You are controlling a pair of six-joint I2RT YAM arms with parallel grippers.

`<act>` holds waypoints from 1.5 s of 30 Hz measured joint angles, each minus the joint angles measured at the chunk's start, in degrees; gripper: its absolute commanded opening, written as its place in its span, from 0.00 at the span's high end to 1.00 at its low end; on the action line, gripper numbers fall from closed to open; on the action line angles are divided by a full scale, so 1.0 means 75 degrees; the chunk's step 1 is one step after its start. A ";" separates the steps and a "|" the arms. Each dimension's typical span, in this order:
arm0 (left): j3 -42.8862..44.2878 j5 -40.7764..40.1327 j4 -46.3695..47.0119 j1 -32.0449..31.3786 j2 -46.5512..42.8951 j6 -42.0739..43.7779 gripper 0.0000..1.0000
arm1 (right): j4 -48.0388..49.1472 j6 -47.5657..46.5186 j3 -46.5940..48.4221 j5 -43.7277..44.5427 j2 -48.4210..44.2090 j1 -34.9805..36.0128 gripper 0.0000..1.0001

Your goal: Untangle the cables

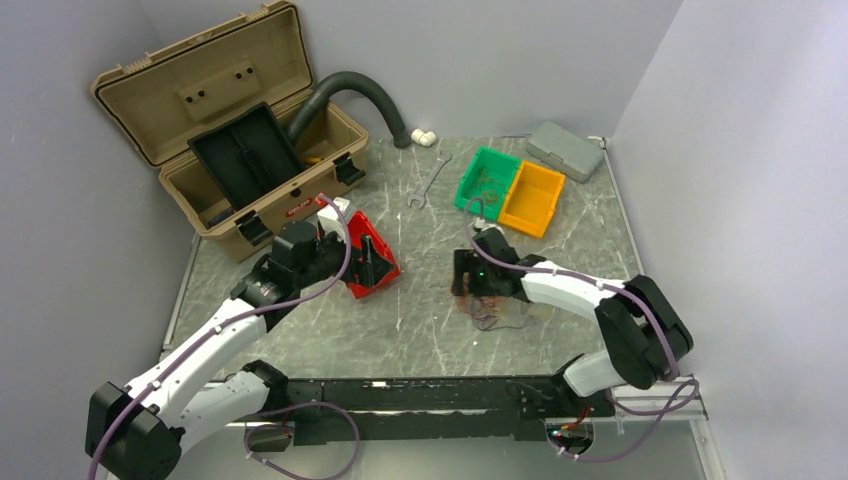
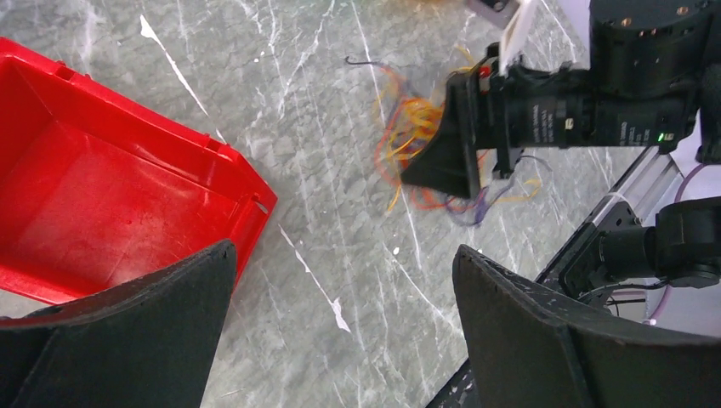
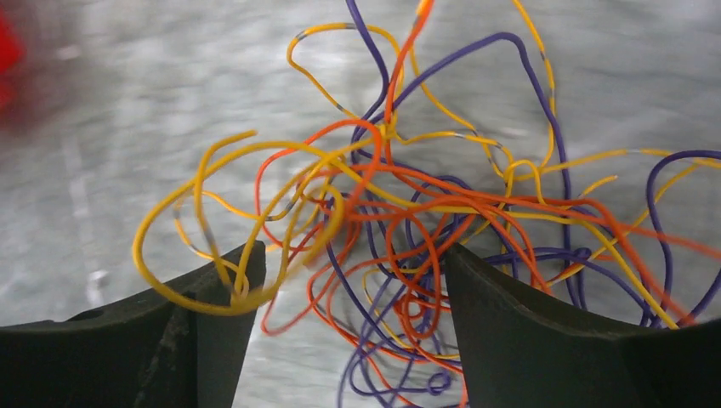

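The right gripper (image 3: 350,263) hangs directly over the cables (image 3: 383,195), with its fingers pointing down at them. Its jaws stand well apart and pinch nothing yet. In the right wrist view the middle of the bundle lies exactly in the gap between the two dark fingers, so I judge that the coming move needs only a short way down and then a closing. One yellow loop crosses the tip of the finger on the left of that view. Whether it hangs on the finger or only lies under it, I cannot tell.

The cables are a loose clump of very thin wires in yellow, orange and purple, which cross and loop through each other many times. The clump has no clear long axis. It spreads a little more to the side of the other finger, where purple and orange strands run out past it. The wires look soft and light, so a pull on one loop will probably drag the neighbours with it.

The clump lies on the desk (image 1: 420,330), toward its right side, near the front edge. The right arm is clearly the nearer one. The left gripper (image 2: 344,255) is open to its full width and holds nothing. It waits well apart from the cables – just beside the red bin (image 2: 217,146) – and faces across the desk toward the clump.
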 measured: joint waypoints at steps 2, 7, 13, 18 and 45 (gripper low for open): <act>0.0000 0.0029 0.0003 -0.0006 0.0006 -0.0003 0.01 | 0.0361 0.0102 0.0166 -0.0291 0.0233 0.0490 0.22; 0.0000 0.0015 0.0035 -0.0184 0.0006 0.0006 0.01 | 0.0635 0.0055 0.0659 -0.0571 0.0096 0.1513 0.21; 0.0000 -0.0096 0.0233 -0.0641 0.0309 0.0000 0.01 | -0.0076 -0.0128 0.1058 0.0364 -0.1378 0.1486 0.21; 0.0000 -0.0146 0.0662 -0.1087 0.0979 -0.0041 0.02 | -0.0947 -0.0044 0.1198 0.1460 -0.2276 0.1224 0.19; 0.0600 -0.0114 0.1958 -0.2285 0.3739 -0.0029 0.01 | -0.2323 0.0606 -0.0396 0.1300 -0.3098 -0.0918 0.48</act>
